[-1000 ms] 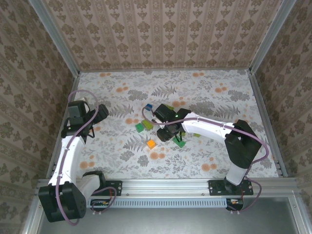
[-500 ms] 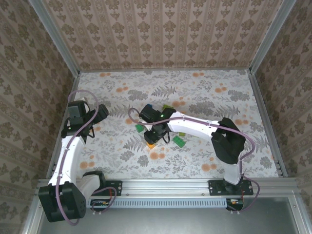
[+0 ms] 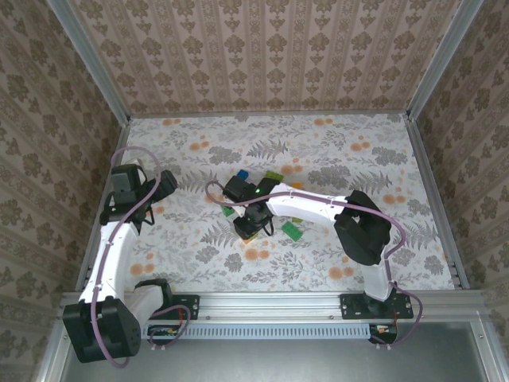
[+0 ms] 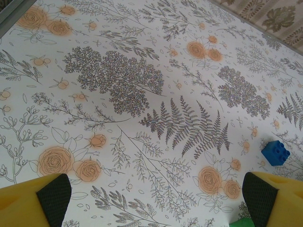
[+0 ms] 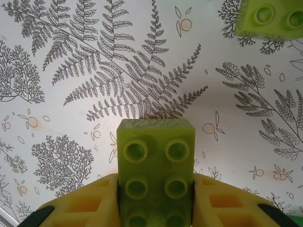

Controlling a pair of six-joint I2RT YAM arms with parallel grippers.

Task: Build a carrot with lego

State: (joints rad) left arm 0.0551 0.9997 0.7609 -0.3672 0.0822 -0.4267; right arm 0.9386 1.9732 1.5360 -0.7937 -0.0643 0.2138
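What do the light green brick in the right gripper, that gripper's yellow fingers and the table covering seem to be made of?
The light green brick looks like moulded plastic: smooth, slightly glossy, with crisp round studs. The right gripper's fingers are probably hard yellow plastic, matte, with moulded recesses. The table covering is a flat printed sheet of ferns and flowers, either paper or vinyl; the look leaves that open.

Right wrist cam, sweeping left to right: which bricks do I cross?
held light green brick, clamped in the right gripper at bottom centre → second light green brick, lying apart on the table at the top right corner.
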